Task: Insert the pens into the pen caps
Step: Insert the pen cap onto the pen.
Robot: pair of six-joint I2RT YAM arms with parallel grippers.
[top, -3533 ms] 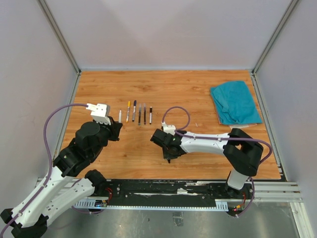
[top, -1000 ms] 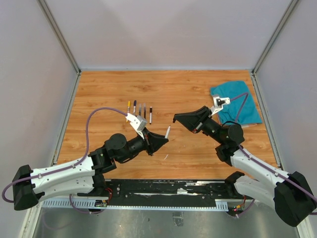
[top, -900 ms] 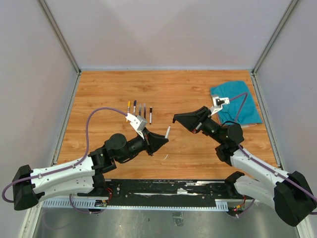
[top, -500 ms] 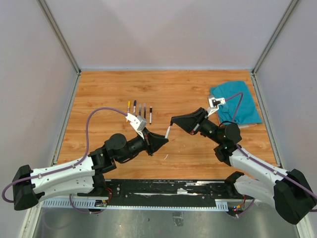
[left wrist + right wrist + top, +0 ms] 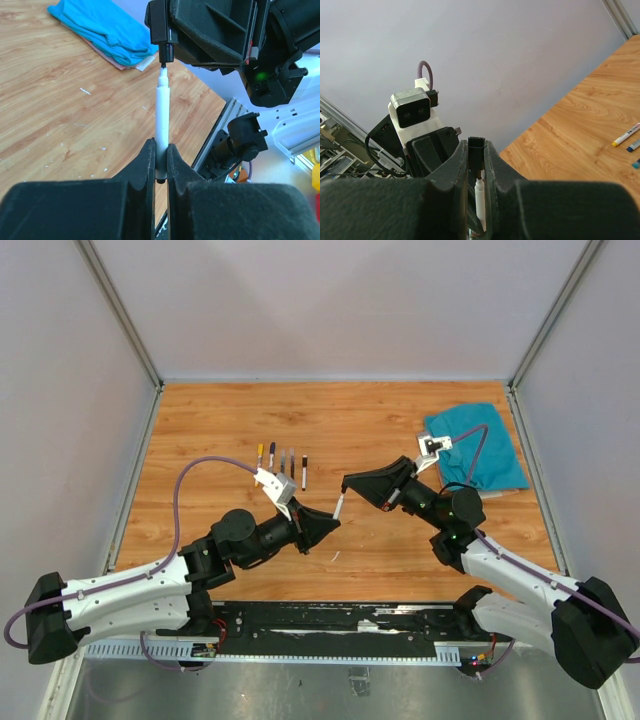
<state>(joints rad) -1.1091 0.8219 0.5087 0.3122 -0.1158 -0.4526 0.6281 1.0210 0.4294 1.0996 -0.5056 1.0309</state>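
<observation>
Pinching a white pen (image 5: 161,115) low on its barrel, the left gripper (image 5: 160,150) has its fingers closed tight on it, with the tip pointing up and away toward the right gripper (image 5: 476,150). That one is clamped on a small black cap (image 5: 165,51), mouth facing the pen. We see the tip right at the cap's opening. We cannot tell whether it is touching or just entering. Both are held in the air over the middle of the table (image 5: 350,410), between the two arms.

We judge the pen light, stiff and smooth. It is slim plastic, likely to swivel or slide in the fingers if pushed off-axis. The low grip leaves a long free length — good for reach, weaker against side load. The cap is tiny and hard, and holding it across its sides with the mouth free looks right to us. The push should go straight along the pen's axis, gently, until it seats.

The other pens (image 5: 282,465) lie in a row on the table beyond the left arm. A teal cloth (image 5: 475,445) sits at the far right.
</observation>
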